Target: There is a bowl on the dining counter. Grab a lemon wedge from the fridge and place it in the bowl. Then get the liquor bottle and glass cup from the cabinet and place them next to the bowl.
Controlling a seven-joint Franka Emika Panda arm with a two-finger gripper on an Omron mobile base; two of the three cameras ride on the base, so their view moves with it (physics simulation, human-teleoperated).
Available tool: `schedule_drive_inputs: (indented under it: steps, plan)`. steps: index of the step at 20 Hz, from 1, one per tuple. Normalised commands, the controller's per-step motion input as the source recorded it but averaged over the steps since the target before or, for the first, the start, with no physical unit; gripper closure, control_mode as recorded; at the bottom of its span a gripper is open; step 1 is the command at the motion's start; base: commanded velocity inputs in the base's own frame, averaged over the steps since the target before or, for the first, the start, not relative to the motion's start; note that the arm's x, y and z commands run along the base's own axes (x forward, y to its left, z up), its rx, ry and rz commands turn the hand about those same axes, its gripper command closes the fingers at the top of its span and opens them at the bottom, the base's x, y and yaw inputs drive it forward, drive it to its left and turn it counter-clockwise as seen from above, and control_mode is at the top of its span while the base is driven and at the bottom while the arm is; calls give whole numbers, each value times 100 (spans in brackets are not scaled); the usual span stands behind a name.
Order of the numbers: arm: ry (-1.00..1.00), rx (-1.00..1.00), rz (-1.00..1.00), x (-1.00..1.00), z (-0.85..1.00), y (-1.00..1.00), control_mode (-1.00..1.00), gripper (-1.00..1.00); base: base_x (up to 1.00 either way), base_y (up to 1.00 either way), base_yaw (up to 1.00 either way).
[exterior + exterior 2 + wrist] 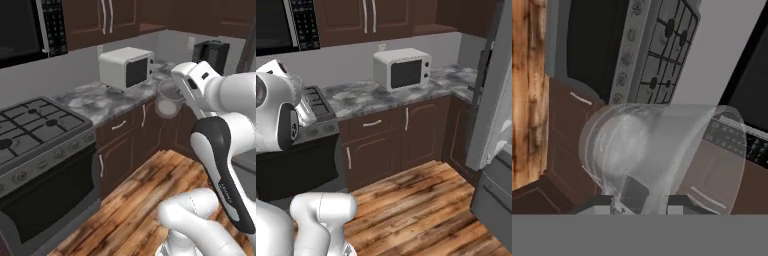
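Currently the gripper [635,200] is clamping the glass cup [662,155] by its rim, one finger showing inside the wall. In the hand view the cup is lying sideways across the frame, its base toward the left. From the left base view, the cup [169,100] is hanging in the air off the end of the arm, in front of the marble counter [100,100] and near the white microwave [127,67]. It's sitting above the wood floor [145,195], touching no surface.
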Motion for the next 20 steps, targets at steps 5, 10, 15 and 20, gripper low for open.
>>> schedule_drive_inputs:
  steps: [5,10,15,20]
  plan:
    - [0,0,0,0,0,0,100,100,-98,52,-39]
    - [0,0,0,0,0,0,100,100,-85,37,-49]
    - [0,0,0,0,0,0,100,100,-68,15,-60]
    - [0,0,0,0,0,0,100,100,-51,10,-66]
